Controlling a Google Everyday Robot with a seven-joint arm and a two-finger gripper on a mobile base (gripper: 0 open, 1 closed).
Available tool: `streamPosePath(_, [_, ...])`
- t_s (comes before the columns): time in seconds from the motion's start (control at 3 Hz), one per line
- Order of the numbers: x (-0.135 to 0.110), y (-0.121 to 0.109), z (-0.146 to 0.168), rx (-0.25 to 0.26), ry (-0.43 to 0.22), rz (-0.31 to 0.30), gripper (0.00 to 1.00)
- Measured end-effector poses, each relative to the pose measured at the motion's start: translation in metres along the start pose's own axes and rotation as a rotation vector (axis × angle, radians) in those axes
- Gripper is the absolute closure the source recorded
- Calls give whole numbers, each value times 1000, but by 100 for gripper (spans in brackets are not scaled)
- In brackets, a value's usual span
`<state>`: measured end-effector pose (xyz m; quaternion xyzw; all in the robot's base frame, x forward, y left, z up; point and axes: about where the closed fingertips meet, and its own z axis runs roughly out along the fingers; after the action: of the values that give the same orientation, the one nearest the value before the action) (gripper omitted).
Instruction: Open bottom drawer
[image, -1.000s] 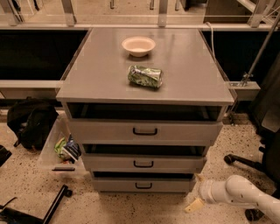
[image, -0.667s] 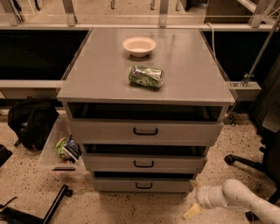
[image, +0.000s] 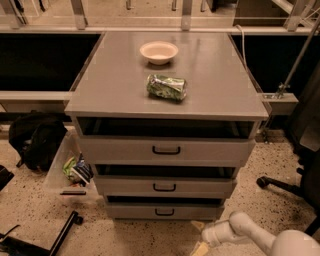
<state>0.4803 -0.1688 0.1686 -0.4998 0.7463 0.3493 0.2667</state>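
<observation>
The grey cabinet (image: 165, 105) has three drawer fronts. The bottom drawer (image: 164, 211) is the lowest and shallowest, a flat grey panel with a small black loop handle (image: 164, 212), with a dark gap above it. My gripper (image: 200, 239) is low over the floor, in front of and below the drawer's right end, at the end of my white arm (image: 250, 235) coming in from the lower right. It is apart from the handle, to its right and lower.
A white bowl (image: 158, 52) and a crumpled green bag (image: 166, 87) lie on the cabinet top. A black backpack (image: 35, 140) and a clear bin of items (image: 70, 170) sit on the floor to the left. A black chair base (image: 280, 185) stands to the right.
My gripper and arm have drifted down and a little left along the floor, below the bottom drawer's right end. The drawers have not moved.
</observation>
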Motion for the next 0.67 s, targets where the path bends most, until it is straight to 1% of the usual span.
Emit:
streamPosePath(0.33, [19,4,30,-42,-14,28,0])
streamPosePath(0.67, [19,4,30,-42,-14,28,0])
